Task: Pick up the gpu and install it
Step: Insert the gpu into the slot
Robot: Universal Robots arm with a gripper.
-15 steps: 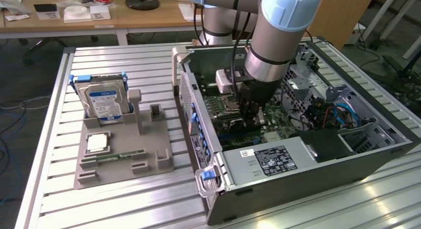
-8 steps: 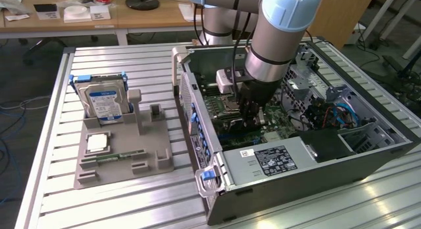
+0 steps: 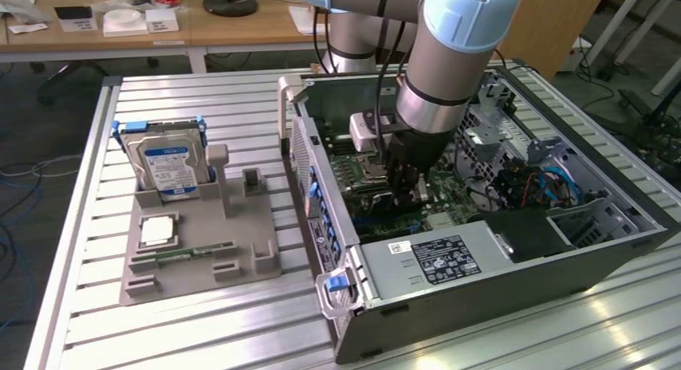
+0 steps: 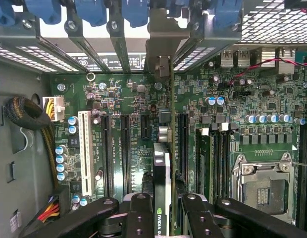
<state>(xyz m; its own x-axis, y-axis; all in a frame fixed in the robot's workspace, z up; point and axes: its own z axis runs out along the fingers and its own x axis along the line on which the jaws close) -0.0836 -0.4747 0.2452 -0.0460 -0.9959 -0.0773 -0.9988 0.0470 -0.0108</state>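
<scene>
Fingers (image 4: 138, 218) of the gripper (image 4: 163, 218) stand partly closed, one on each flat face of the gpu (image 4: 162, 173), which is held on edge between them; the wrist view shows the card's thin edge running straight away from the pads toward the rear bracket (image 4: 161, 54) at the back of the case.

Computer case (image 3: 639, 218): lying on its side on the slatted table (image 3: 85, 338), side panel off, interior facing up. In the exterior view the arm (image 3: 447, 59) reaches down into it near the middle.

Motherboard (image 4: 272, 109): green board on the case floor. The gpu hangs directly over it, long axis parallel to the dark expansion slots (image 4: 126, 148) and in line with the slot beside them, its lower edge judged to be at or very near that slot; whether it is seated cannot be told. A white slot (image 4: 85, 148) lies further off, and the empty processor socket (image 4: 265, 188) lies on the other side of the card.

Grey holder (image 3: 202, 242): on the table at the exterior view's left, well apart from the case. It carries an upright hard drive (image 3: 165, 167) with a blue label and a narrow green memory stick (image 3: 197, 252).

Blue retaining clips (image 4: 136, 10): a row along the rear slot openings, beyond the card's bracket end.
</scene>
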